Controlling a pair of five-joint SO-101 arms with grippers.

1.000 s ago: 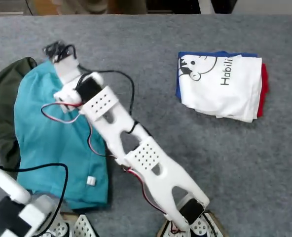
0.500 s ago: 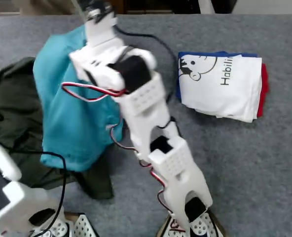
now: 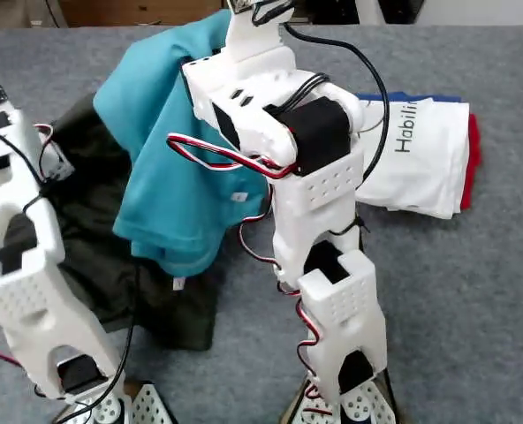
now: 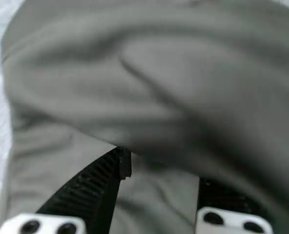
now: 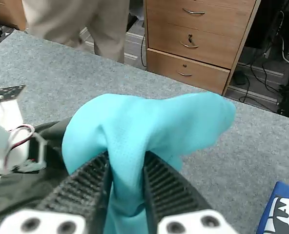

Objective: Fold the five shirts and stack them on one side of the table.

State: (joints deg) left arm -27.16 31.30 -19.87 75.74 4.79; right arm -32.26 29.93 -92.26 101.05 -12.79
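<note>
While your right gripper (image 5: pixel 126 162) is clamped on the teal shirt (image 3: pixel 169 185), which hangs over the dark shirt (image 3: pixel 94 247), carry it clear before spreading. Your left gripper (image 4: pixel 161 175) rests apart-jawed on the dark shirt.

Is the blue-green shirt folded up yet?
Not folded. The blue-green shirt hangs bunched and crumpled from the right tool, which pinches one part, and it drapes over the dark shirt.
</note>
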